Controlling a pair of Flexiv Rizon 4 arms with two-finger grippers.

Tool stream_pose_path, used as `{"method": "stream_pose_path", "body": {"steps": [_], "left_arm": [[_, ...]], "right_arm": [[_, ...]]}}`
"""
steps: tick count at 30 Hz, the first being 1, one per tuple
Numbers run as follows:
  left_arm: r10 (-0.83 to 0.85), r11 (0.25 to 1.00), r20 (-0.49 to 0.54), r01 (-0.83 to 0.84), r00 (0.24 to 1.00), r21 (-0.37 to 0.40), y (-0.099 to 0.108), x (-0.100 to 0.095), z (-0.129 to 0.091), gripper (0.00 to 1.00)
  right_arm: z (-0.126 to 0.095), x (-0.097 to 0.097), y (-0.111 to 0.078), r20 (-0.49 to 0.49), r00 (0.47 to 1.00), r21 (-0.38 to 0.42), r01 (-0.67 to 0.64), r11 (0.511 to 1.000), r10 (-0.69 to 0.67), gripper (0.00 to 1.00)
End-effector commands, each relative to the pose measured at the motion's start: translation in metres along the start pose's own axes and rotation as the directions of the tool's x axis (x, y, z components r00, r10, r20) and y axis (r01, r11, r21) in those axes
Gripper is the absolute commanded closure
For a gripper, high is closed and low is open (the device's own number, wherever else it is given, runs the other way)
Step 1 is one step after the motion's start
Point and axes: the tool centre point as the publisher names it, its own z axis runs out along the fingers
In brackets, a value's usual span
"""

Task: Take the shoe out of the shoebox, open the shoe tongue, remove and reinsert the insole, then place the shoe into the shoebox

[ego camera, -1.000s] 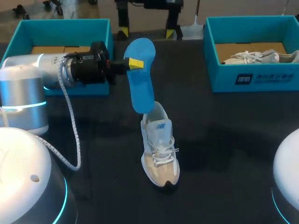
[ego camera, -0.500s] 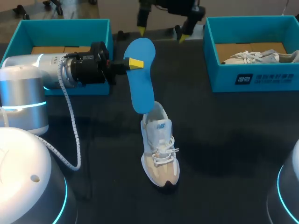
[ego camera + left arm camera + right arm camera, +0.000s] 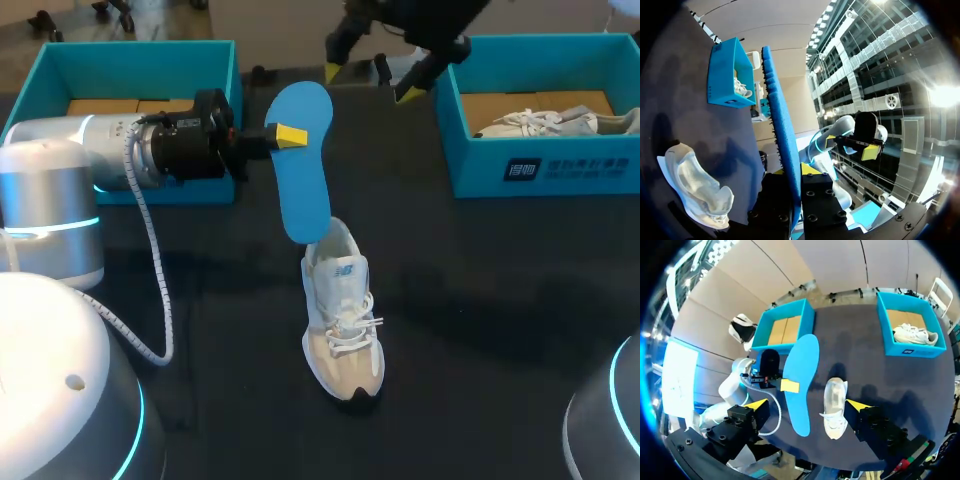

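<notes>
Currently we see black table (image 3: 500, 300) bearing white-beige mesh sneaker (image 3: 342, 320). One teal cardboard shoebox (image 3: 150, 70) sits far-left of sneaker, second teal shoebox (image 3: 540, 165) far-right. Over sneaker's heel, long blue foam insole (image 3: 300, 170) stands upright, clamped by our left gripper (image 3: 288, 135). Our right gripper (image 3: 372, 82) hangs beyond sneaker, fingers wide.

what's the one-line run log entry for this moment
stage: insole out of shoe | left gripper: shut on insole, held in the air | right gripper: open, empty | shoe: on table, laces up

At the top of the frame, the right hand (image 3: 807, 405) hangs spread wide, high above the table (image 3: 867, 362). Beneath it are the white shoe (image 3: 835, 407) and the blue insole (image 3: 802, 365), which the left hand (image 3: 788, 385) pinches.
</notes>
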Motion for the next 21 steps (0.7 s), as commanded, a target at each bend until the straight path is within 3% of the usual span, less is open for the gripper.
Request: {"method": "stream_pose_path", "body": {"steps": [1, 14, 19, 21], "left_arm": [[0.001, 1.000, 0.000, -0.001, 1.000, 0.000, 0.001, -0.001, 0.000, 1.00], [0.001, 1.000, 0.000, -0.001, 1.000, 0.000, 0.001, -0.001, 0.000, 1.00], [0.001, 1.000, 0.000, -0.001, 1.000, 0.000, 0.001, -0.001, 0.000, 1.00], [0.001, 1.000, 0.000, -0.001, 1.000, 0.000, 0.001, -0.001, 0.000, 1.00]], "right_arm": [[0.007, -0.013, -0.002, -0.472, 0.881, 0.005, -0.008, 1.000, 0.009, 0.00], [0.027, -0.041, -0.011, -0.623, 0.779, 0.007, -0.086, 0.996, 0.072, 0.00], [0.040, -0.050, -0.016, -0.628, 0.770, 0.023, -0.120, 0.993, 0.108, 0.00], [0.043, -0.054, -0.016, -0.667, 0.739, 0.002, -0.131, 0.991, 0.099, 0.00]]}}
